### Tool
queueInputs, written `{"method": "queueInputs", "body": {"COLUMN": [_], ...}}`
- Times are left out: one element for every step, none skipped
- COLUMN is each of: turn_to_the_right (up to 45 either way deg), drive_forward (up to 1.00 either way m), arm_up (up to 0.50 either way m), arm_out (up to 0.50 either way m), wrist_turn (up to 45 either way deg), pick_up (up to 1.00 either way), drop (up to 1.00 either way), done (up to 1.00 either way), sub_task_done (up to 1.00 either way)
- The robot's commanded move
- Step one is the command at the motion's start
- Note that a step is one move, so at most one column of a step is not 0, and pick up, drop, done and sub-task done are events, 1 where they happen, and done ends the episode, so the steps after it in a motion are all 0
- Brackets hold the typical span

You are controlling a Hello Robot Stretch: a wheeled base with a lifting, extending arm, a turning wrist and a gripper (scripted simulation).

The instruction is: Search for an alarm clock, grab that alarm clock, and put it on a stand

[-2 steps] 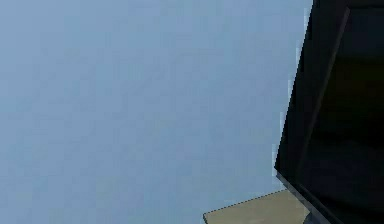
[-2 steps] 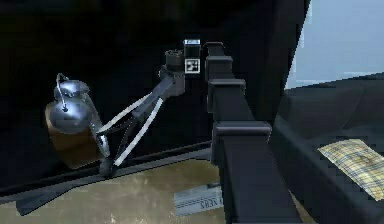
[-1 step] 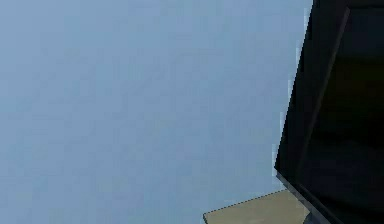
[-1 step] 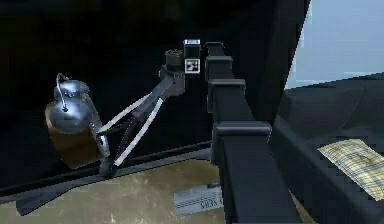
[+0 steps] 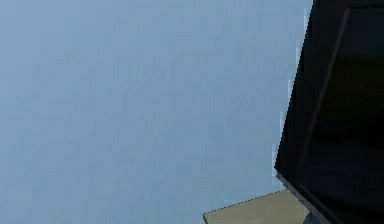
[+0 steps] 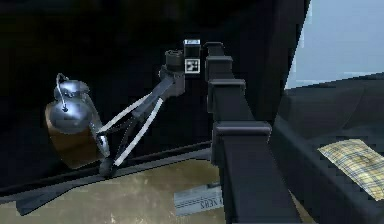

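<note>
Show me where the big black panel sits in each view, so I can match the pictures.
Forward view: the black panel runs down the right edge.
Arm side view: the black panel spans the top left and middle.
Shared landmark: the tan top at its foot, low in both views.

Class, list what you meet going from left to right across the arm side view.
Alarm clock → fingers → arm → plaid cushion
</note>
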Motion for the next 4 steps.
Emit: {"method": "queueInputs", "body": {"turn_to_the_right": [0.0,0.0,0.0,-21.0], "drive_forward": [0.0,0.0,0.0,0.0], "arm_up": [0.0,0.0,0.0,0.0], "arm_out": [0.0,-0.1,-0.22,0.0], "wrist_turn": [0.0,0.0,0.0,0.0], "pick_up": [0.0,0.0,0.0,0.0], "drop": [1.0,0.0,0.0,0.0], "done": [0.0,0.0,0.0,0.0], "sub_task_done": [0.0,0.0,0.0,0.0]}}
